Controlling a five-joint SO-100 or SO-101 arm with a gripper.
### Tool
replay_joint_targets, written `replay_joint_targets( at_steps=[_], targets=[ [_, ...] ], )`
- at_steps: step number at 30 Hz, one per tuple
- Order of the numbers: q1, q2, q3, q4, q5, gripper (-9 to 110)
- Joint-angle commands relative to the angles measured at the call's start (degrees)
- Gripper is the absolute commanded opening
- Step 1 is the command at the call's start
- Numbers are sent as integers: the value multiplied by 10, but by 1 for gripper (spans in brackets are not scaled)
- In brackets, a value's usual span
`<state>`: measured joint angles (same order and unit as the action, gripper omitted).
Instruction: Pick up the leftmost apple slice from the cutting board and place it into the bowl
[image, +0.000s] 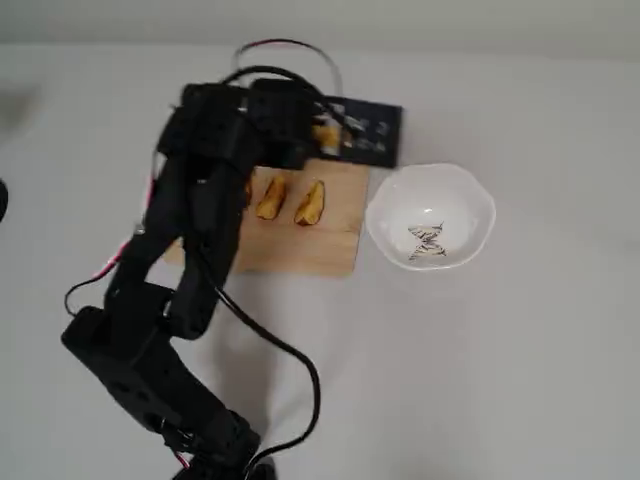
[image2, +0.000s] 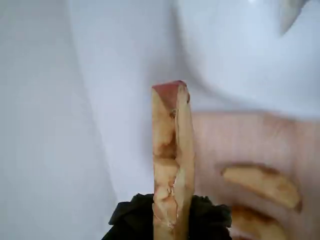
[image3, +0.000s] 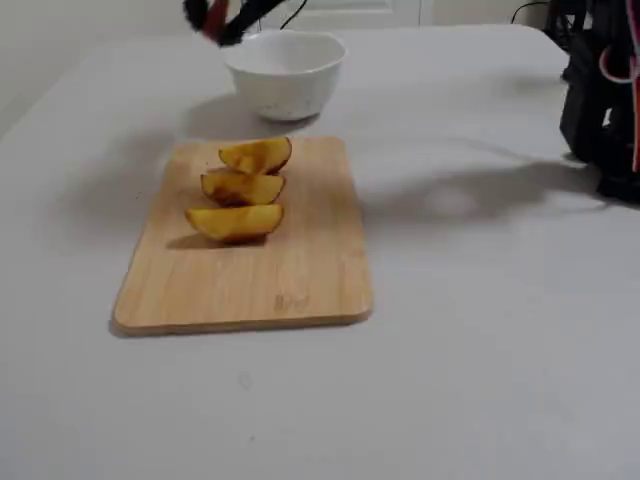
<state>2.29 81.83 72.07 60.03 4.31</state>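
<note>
Three narrow wedges on pale wood in the fixed view: front wedge (image3: 235, 222), middle wedge (image3: 242, 187) just behind it at 12 o'clock, back wedge (image3: 257, 155) at 1 o'clock from that, each overlapping or nearly touching the next. Overhead view shows two of them side by side, one wedge (image: 270, 197) and another (image: 310, 203) at its 3 o'clock, plus the gripper's dark circuit board (image: 368, 132) with pale print at about 1 o'clock from them and a looping black cable (image: 300, 375) at 6 o'clock. The pale wood sits on a plain grey-white table (image3: 480, 380).
</note>
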Motion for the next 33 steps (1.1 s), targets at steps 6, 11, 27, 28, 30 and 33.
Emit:
replay_joint_targets(
  at_steps=[6, 11, 27, 28, 30, 33],
  targets=[
    [98, -20, -43, 32, 18, 0],
    [108, -75, -43, 40, 5, 4],
    [76, -46, -97, 54, -35, 0],
    [66, -27, -97, 54, -35, 0],
    [45, 11, -97, 56, -39, 0],
    [7, 75, -90, 69, -39, 0]
  ],
)
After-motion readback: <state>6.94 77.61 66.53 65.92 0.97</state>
